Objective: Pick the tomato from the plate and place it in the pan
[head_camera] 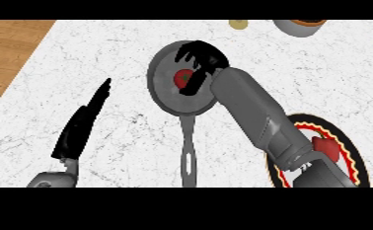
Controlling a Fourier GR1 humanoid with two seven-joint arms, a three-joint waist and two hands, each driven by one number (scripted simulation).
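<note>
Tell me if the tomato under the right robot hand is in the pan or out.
In. The tomato sits on the pan's dark base, inside its rim, with the right robot hand partly over it.

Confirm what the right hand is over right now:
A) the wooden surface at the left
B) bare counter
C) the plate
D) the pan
D: the right hand is above the pan, with the tomato showing in the pan right beside it.
</note>
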